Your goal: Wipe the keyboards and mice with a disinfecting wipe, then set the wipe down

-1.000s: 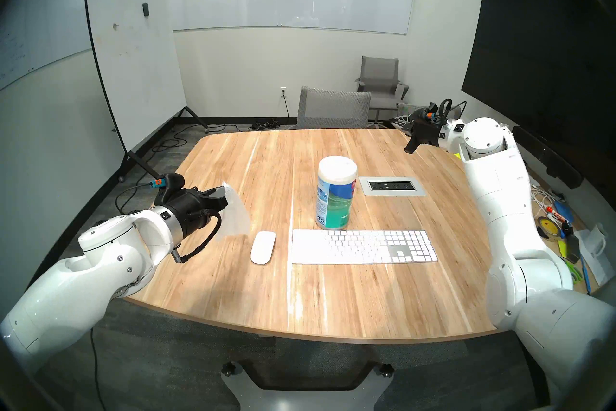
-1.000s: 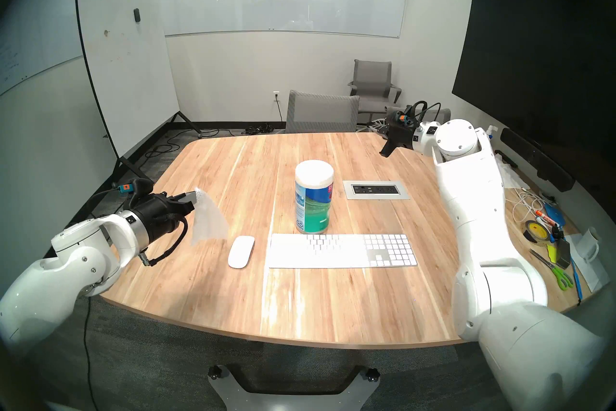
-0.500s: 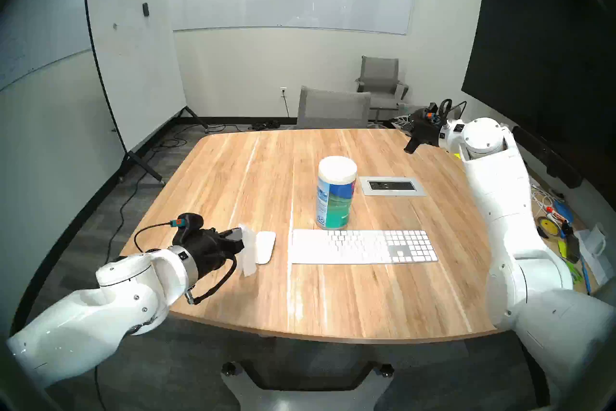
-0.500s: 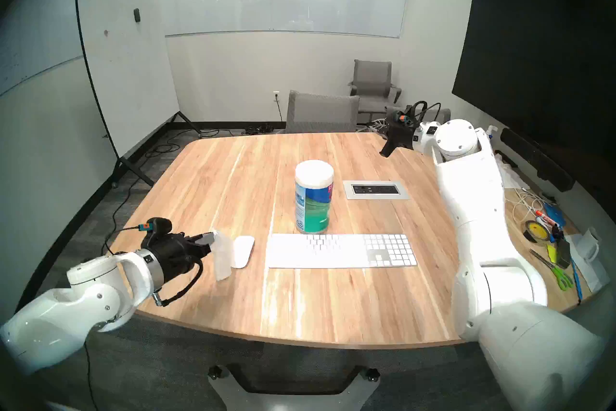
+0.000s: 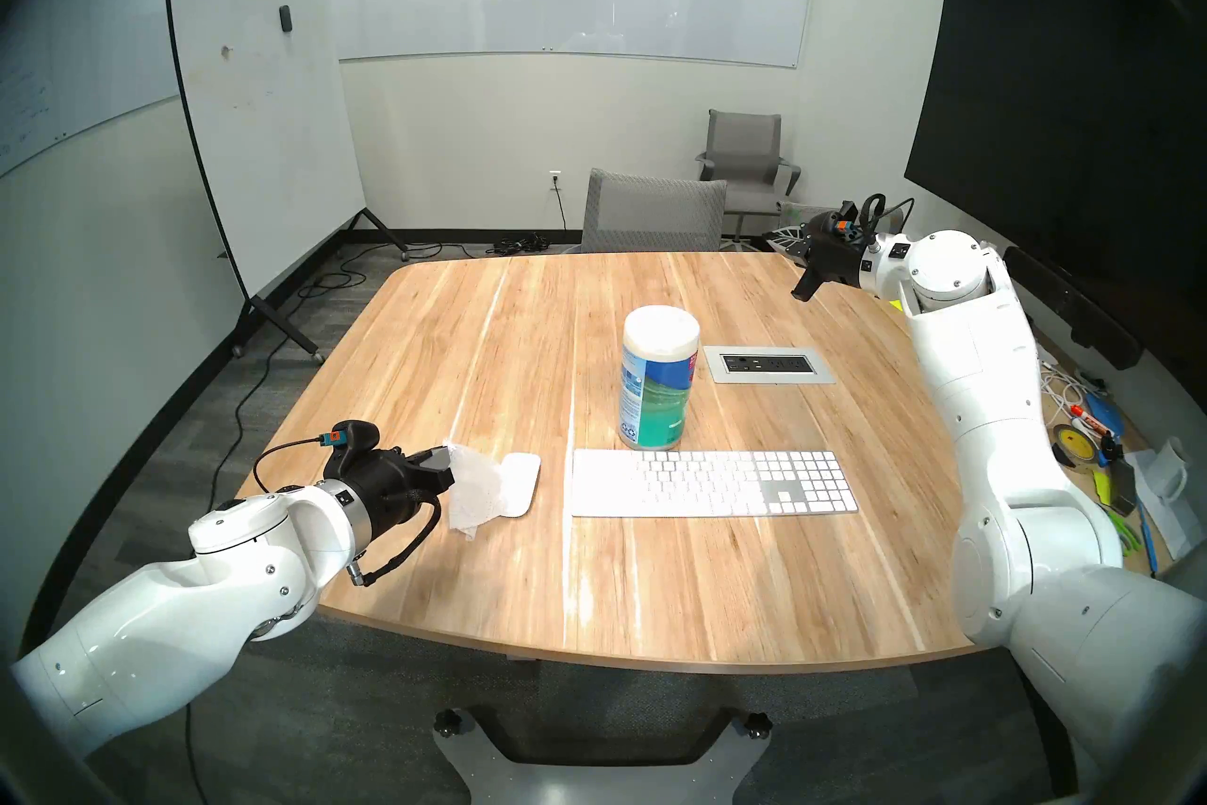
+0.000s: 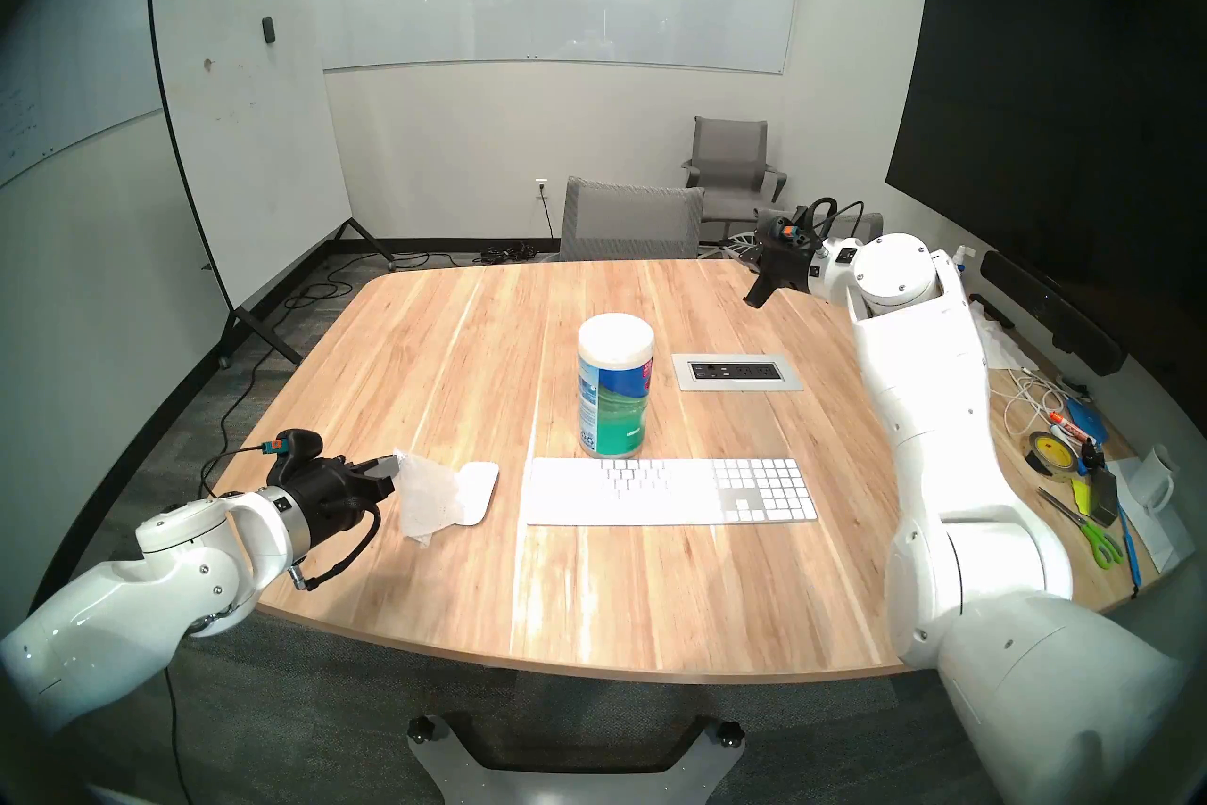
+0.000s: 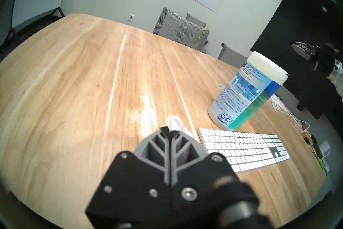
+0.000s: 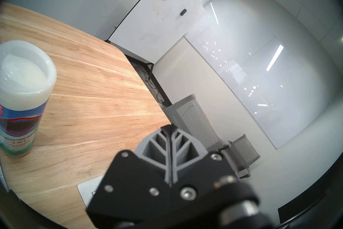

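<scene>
surface (image 5: 457, 340): light wood, pale and tan plank streaks
keyboard (image 5: 713, 483): white keys, silver-grey frame
mouse (image 5: 520, 482): glossy plain white
wipe (image 5: 473, 487): semi-sheer white, faint dotted texture
canister (image 5: 657, 385): white lid, blue and green label with small white print
left hand (image 5: 445, 459): black body, grey ribbed fingers (image 7: 178, 146)
outlet panel (image 5: 768, 364): silver frame, black inset
chairs (image 5: 653, 212): grey mesh

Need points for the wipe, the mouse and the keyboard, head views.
wipe (image 5: 473, 487): head stereo left view, middle of the crumpled sheet.
mouse (image 5: 522, 480): head stereo left view, bare domed top, right of the wipe.
keyboard (image 6: 673, 490): head stereo right view, middle of the key field.
</scene>
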Controlling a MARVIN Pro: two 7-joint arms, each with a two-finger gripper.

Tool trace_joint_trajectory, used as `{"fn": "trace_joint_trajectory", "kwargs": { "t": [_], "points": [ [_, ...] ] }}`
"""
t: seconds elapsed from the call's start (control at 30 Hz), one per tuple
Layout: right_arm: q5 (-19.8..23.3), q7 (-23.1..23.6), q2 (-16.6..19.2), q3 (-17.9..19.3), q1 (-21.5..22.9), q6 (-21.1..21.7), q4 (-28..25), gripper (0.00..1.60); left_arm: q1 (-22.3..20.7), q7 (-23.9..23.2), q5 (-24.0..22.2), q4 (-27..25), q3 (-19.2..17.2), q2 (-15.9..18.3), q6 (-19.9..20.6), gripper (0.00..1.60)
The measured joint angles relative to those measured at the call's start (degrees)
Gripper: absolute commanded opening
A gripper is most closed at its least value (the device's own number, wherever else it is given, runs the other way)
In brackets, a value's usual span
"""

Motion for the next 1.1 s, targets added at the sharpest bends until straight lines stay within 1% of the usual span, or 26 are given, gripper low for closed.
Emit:
{"fn": "trace_joint_trajectory", "kwargs": {
  "t": [0.1,0.37,0.7,1.1],
  "points": [
    [0.0,0.0,0.0,0.0,0.0,0.0,0.0,0.00,-1.1,-0.3,0.4,0.6,1.0,-0.5,0.1,0.00],
    [0.0,0.0,0.0,0.0,0.0,0.0,0.0,0.00,-5.0,-1.1,1.8,3.9,5.6,-2.8,1.6,0.00],
    [0.0,0.0,0.0,0.0,0.0,0.0,0.0,0.00,-9.4,-2.6,2.8,9.1,8.2,-5.1,3.5,0.00],
    [0.0,0.0,0.0,0.0,0.0,0.0,0.0,0.00,-13.5,-3.8,4.1,12.5,11.0,-7.6,5.2,0.00]
  ]
}}
